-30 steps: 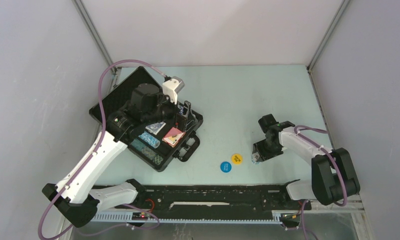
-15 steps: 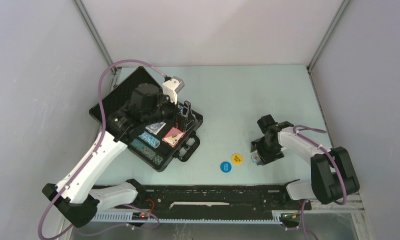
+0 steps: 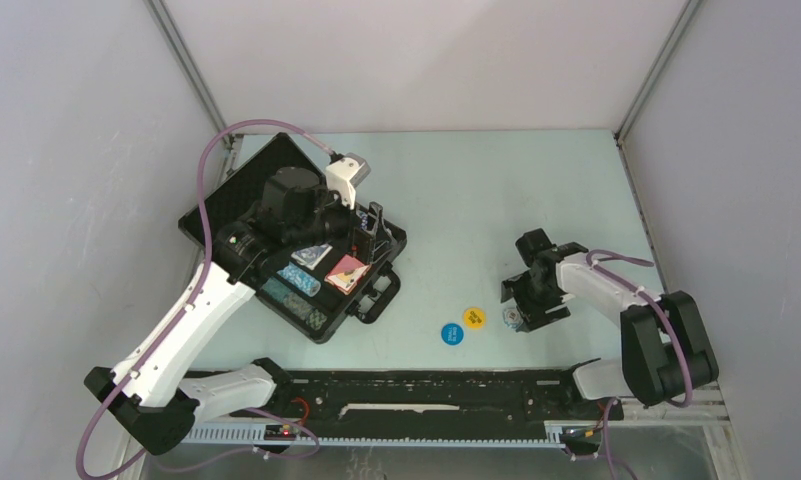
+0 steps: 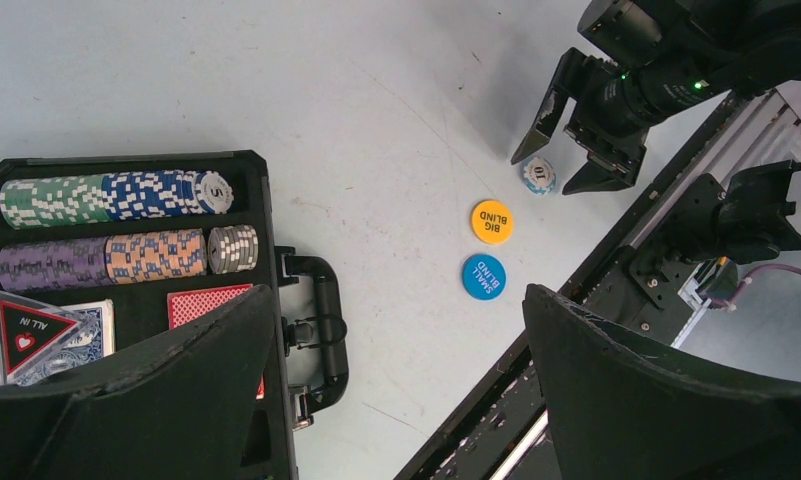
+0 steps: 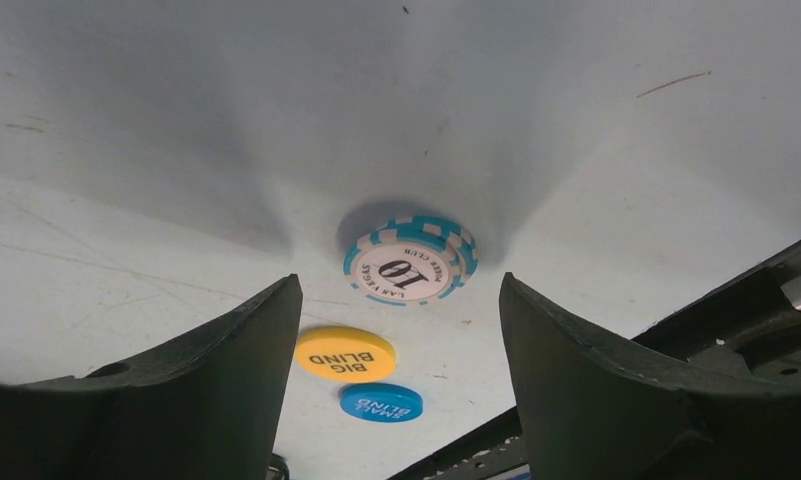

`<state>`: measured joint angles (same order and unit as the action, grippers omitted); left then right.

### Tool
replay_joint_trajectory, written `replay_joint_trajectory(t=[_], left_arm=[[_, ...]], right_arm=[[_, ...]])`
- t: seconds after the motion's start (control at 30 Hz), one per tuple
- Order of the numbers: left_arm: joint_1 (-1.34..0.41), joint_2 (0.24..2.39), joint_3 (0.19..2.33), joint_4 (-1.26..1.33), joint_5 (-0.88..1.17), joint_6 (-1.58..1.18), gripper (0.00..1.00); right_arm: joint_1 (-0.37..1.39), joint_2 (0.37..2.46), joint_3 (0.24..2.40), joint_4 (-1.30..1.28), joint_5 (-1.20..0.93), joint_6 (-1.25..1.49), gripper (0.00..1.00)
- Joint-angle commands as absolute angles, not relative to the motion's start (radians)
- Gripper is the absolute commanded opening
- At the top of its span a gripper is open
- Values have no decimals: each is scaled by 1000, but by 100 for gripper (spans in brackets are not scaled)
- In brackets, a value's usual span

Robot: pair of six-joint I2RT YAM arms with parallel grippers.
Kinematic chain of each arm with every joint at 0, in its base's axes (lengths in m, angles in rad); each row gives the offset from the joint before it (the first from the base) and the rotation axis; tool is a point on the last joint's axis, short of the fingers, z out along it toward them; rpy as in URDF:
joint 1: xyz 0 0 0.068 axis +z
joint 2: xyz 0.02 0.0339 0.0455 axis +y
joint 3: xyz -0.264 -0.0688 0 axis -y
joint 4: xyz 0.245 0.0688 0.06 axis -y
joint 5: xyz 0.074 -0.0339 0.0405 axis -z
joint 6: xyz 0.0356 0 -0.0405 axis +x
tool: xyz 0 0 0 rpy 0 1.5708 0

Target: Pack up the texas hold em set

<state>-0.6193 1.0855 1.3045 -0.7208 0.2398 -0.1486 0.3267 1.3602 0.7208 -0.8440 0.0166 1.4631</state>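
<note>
Right end effector point(image 5: 398, 283) wide, straddling 10 chip point(image 5: 409, 268) flat on counter point(image 4: 276, 80); I'd pinch next. Left end effector point(image 4: 398, 300) wide above case point(image 4: 269, 200), empty.

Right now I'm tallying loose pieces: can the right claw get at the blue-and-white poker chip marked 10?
Probably yes: the right claw hangs open over the blue-and-white round poker chip, flat on the pale table between its fingers; nothing blocks it.
</note>
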Motion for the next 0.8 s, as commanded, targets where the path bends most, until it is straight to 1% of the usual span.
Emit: replay_joint_trajectory(t=[0.0, 0.13, 0.2, 0.5, 0.77], left_arm=[[-621, 1075, 1279, -701, 251, -141, 100], [-621, 1078, 1279, -701, 249, -141, 100], [-621, 1078, 1279, -701, 249, -140, 100], [-621, 1083, 1279, -701, 247, -140, 100], [-621, 1083, 1279, -701, 248, -138, 100]], right_arm=[[315, 1404, 716, -828, 22, 1463, 81], [308, 1434, 712, -816, 32, 1457, 81], [302, 1439, 695, -794, 26, 1457, 79], [301, 1480, 673, -747, 11, 1457, 62], [308, 1526, 673, -739, 11, 1462, 61]])
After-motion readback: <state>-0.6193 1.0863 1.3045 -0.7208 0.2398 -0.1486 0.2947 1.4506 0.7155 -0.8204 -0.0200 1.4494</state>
